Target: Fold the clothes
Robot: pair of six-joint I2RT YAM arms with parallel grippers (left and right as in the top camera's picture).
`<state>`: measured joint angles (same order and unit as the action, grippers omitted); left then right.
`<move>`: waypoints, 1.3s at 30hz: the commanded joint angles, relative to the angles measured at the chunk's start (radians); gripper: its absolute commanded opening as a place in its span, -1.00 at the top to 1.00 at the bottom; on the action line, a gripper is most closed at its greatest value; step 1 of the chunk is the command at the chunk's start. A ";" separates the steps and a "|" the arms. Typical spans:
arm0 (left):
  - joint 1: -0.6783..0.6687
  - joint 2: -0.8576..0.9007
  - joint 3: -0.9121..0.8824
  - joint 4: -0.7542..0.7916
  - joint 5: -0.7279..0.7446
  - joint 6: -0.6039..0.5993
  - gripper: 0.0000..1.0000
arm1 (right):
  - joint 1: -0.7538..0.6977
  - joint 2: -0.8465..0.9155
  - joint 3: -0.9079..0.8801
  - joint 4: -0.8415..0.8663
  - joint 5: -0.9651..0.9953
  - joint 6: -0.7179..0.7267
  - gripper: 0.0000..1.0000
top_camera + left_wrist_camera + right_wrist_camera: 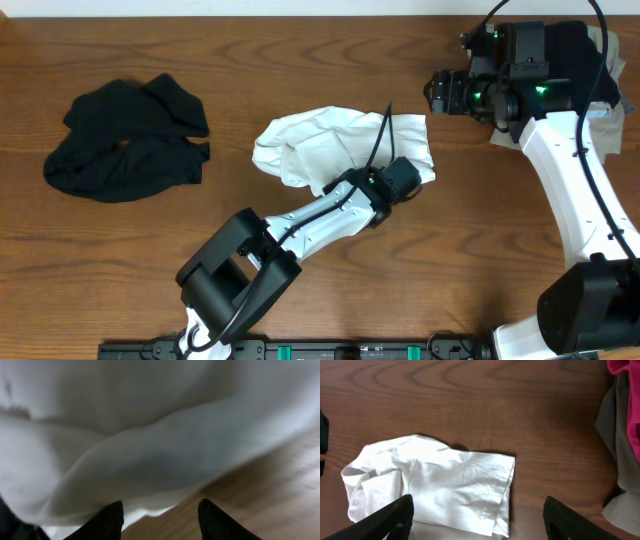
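Lying bunched: white T-shirt (318, 140), black garment (120, 150)

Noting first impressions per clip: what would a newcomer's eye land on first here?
The crumpled white T-shirt in the middle of the table, with the left pincer open at its near edge. A black garment lies heaped at the left, and the right pincer hangs open above the far right.

Work surface: a wooden table (300, 60), dark reddish-brown, with bold wavy grain running along its length. The finish is smooth, with a faint sheen. A black rail (330, 351) lies along the near edge. Lighting is even, and shadows are soft.
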<state>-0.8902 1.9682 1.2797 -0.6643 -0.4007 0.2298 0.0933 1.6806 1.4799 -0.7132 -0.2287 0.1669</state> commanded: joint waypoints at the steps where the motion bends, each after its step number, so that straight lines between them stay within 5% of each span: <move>1: 0.005 0.001 -0.014 0.038 -0.126 -0.095 -0.01 | -0.003 0.008 0.010 0.005 -0.005 -0.018 -0.61; 11: 0.005 0.002 -0.018 0.060 -0.127 -0.113 0.03 | -0.003 0.008 0.010 0.006 -0.012 -0.018 -0.62; 16: 0.011 0.001 -0.018 0.058 -0.128 -0.113 0.88 | -0.003 0.008 0.010 0.006 -0.015 -0.019 -0.61; 24: 0.049 -0.080 0.000 0.032 -0.194 -0.162 0.88 | -0.002 0.008 0.010 0.000 -0.015 -0.019 -0.61; 39: 0.219 -0.550 0.024 0.023 -0.184 -0.195 0.88 | 0.000 0.008 0.010 -0.087 -0.068 -0.018 -0.60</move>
<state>-0.7055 1.4509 1.2854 -0.6453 -0.5610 0.0513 0.0933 1.6810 1.4799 -0.7837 -0.2508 0.1638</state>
